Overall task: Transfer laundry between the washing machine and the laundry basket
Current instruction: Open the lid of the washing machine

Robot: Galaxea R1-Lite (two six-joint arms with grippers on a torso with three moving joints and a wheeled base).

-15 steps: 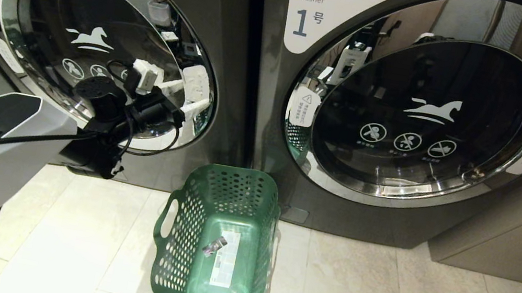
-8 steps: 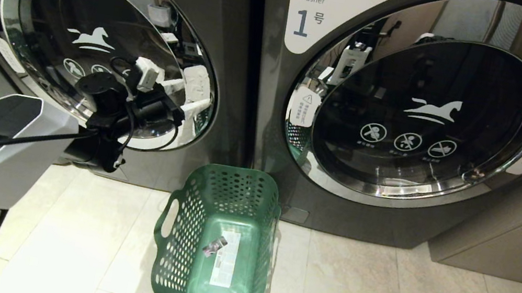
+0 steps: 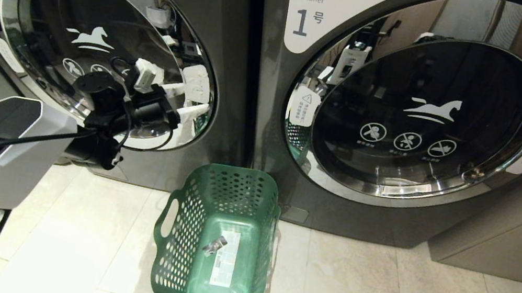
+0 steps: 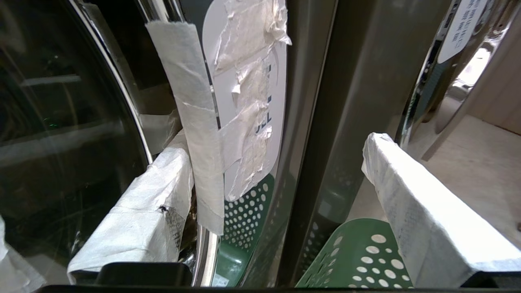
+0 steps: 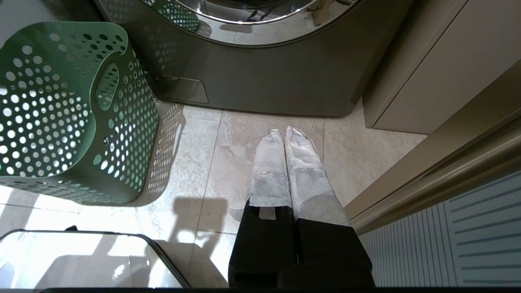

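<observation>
The left gripper [image 3: 189,97] was held wide open at the taped door edge of the washing machine [image 3: 94,34], beside which the laundry basket [image 3: 216,240] was seen, while the right gripper [image 5: 285,140] was kept closed on nothing.

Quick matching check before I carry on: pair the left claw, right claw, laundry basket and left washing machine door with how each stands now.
1. left claw
2. right claw
3. laundry basket
4. washing machine door

A. no laundry inside
B. shut, over the floor tiles
C. round glass, closed
D. open, beside the tape

Pairs: 1-D; 2-B; 3-A; 4-C
</observation>
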